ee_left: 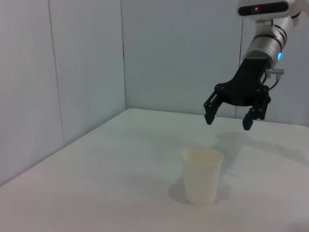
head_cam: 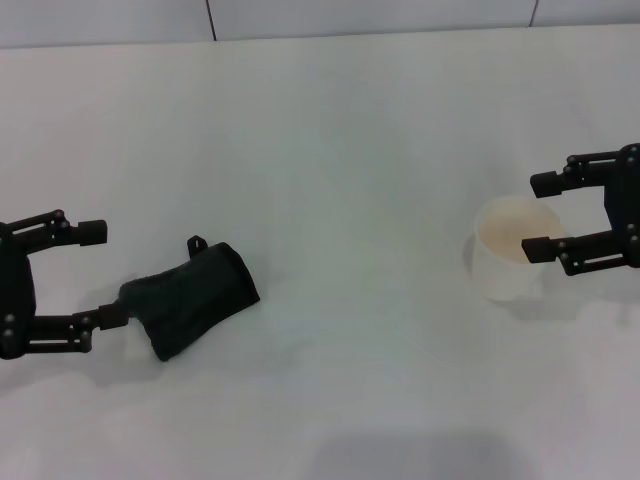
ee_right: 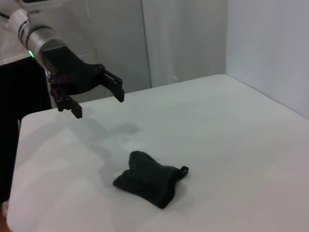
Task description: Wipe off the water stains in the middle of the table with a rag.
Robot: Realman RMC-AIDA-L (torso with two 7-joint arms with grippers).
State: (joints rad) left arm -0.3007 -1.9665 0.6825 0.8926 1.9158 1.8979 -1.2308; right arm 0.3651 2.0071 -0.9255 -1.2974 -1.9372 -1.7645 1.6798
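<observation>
the crumpled black cloth rag [head_cam: 192, 298] lies on the plain white table [head_cam: 340, 150], left of centre. the left gripper [head_cam: 98, 274] hovers beside it, jaws spread; lower squarely over the bundle's thick middle before closing. the right gripper [head_cam: 540, 214], jaws spread, hangs over the white paper cup [head_cam: 508, 250].

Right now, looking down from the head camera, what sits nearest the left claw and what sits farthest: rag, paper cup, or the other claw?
1. rag: beside the open left gripper.
2. paper cup: across the table, on the right.
3. right gripper: open, above the cup.
</observation>
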